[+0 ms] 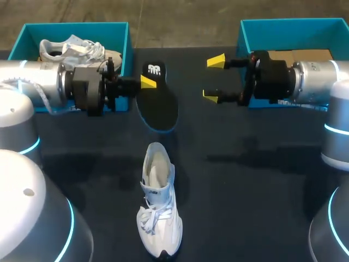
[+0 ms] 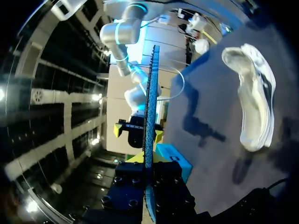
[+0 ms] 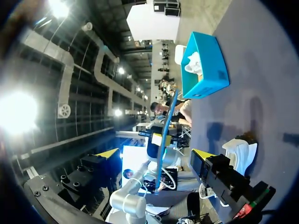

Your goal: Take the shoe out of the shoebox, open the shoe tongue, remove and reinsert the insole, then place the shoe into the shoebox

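Insole (image 1: 159, 106) was clamped in the left gripper (image 1: 144, 83) over the table (image 1: 245, 180), right gripper (image 1: 214, 78) spread wide open, white sneaker (image 1: 158, 213) lying nearby.

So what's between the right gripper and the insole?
Nothing but bare table, as the head view shows: the right gripper hangs open, apart from the insole.

White shoe (image 1: 158, 210) stands on its sole at the bench's (image 1: 245, 180) near middle, toe to the near edge, laced, mouth open toward the far side. Black insole (image 1: 159, 103) with a white heel logo and blue edge sits just beyond it, heel end clamped in the left gripper (image 1: 146, 83). Teal left box (image 1: 124, 41) at far left holds a second shoe (image 1: 73, 50); matching right box (image 1: 244, 34) at far right.
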